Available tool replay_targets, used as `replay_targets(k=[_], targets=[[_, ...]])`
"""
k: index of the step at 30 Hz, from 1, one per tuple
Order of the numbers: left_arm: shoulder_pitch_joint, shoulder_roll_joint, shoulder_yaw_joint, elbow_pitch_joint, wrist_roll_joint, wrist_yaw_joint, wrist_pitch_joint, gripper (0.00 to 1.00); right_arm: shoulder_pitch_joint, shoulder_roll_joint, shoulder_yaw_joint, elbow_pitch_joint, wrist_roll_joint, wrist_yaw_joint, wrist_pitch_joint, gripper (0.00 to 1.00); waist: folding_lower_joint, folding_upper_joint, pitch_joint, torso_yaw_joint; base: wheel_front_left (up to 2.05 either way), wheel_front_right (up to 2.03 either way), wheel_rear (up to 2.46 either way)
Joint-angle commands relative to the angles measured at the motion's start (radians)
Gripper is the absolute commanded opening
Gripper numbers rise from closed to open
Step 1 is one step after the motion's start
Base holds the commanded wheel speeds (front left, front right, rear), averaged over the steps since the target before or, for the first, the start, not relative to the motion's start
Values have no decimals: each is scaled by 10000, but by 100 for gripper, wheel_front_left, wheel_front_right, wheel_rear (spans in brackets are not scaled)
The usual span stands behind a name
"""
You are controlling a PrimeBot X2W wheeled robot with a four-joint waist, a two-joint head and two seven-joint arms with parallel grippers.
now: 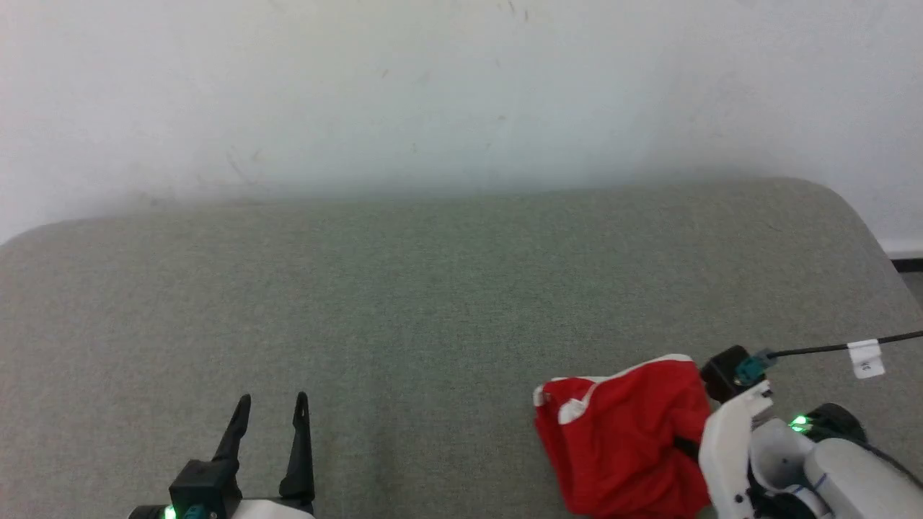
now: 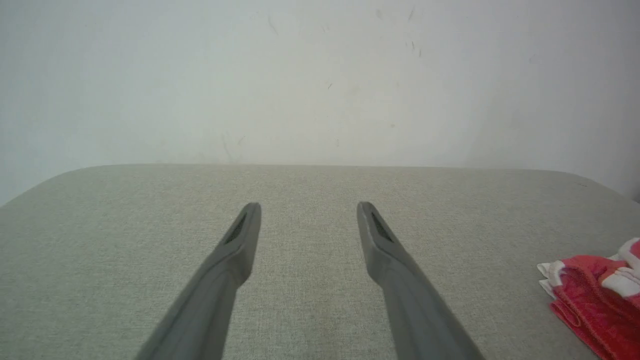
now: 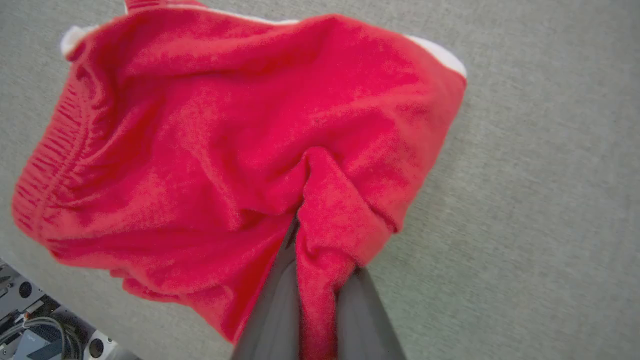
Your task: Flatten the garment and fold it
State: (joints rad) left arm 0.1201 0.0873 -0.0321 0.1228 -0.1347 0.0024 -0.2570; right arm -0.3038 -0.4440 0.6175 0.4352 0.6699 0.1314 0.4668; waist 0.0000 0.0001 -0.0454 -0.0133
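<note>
Right tool [image 3: 320, 260] is clamping a fold of the folded bright-red sports-fabric garment [image 3: 200, 125]; left tool [image 2: 308, 220], gaping empty, stays clear.

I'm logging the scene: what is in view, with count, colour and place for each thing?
garment: one, bright red with white bands, folded at the near right of the pad
pad: one, grey-green fabric, spans the work area
wall: one, white, behind the pad
cable: one, black, runs from the right wrist off to the right
tag: one, white, on the cable
left gripper: one, dark fingers, open, over bare pad at the near left
right gripper: one, dark fingers, shut on a fold of the garment
</note>
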Motion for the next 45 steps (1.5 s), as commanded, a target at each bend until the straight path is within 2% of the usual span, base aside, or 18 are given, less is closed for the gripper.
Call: replay_targets(k=[1,8,12,16,17,19,25,29,34,37,42,45], targets=[[-19,-40,19,-73,-89,91,-47,100,58,-184,-85,-94,-200,-7,92,0,0,-1,295,-561,0,0,0],[-493,-100,-115,-330,-23,38,-47,100,302,-1286,-1292,-473,-1673,-7,706,0,0,-1,1329,-1479,0,0,0],[-983,11,-217,-343,138,-80,-47,100,101,-1702,-2075,-114,-2373,-7,327,0,0,-1,1945,-1669,0,0,0],[-1403,87,-268,-343,235,-155,-47,100,-111,-1678,-3069,660,-2729,-7,-470,0,0,-1,2371,-1631,0,0,0],[-1489,98,-283,-334,250,-175,-47,100,-154,-1632,-3291,825,-2790,-7,-807,28,0,-1,2451,-1591,0,0,0],[-1595,118,-262,-300,268,-167,-47,100,-215,-1411,-3779,1273,-2820,-7,-1318,100,0,-1,2527,-1545,0,0,0],[-1458,41,-74,-168,133,-5,-47,100,15,-871,-5161,2298,-3400,-7,-2281,100,0,-1,2310,-1346,0,0,0],[-1231,-9,-33,-104,96,33,-47,100,564,-345,-6496,2023,-3899,-7,-3109,100,0,-1,1884,-1208,0,0,0],[-930,-58,49,-19,44,85,-47,100,1634,679,-7837,318,-4520,-7,-3726,100,0,-1,1240,-1038,0,0,0],[-790,-81,45,28,31,84,-47,100,2341,1592,-8385,-1108,-4835,-7,-3760,100,0,-1,881,-874,0,0,0],[-531,-66,87,164,33,105,-47,100,3162,2985,-8272,-3094,-4942,-7,-3690,100,0,-1,397,-596,0,0,0],[-399,9,120,225,27,109,-47,100,3359,3445,-7923,-3826,-4878,-7,-3707,100,0,-1,219,-436,0,0,0]])
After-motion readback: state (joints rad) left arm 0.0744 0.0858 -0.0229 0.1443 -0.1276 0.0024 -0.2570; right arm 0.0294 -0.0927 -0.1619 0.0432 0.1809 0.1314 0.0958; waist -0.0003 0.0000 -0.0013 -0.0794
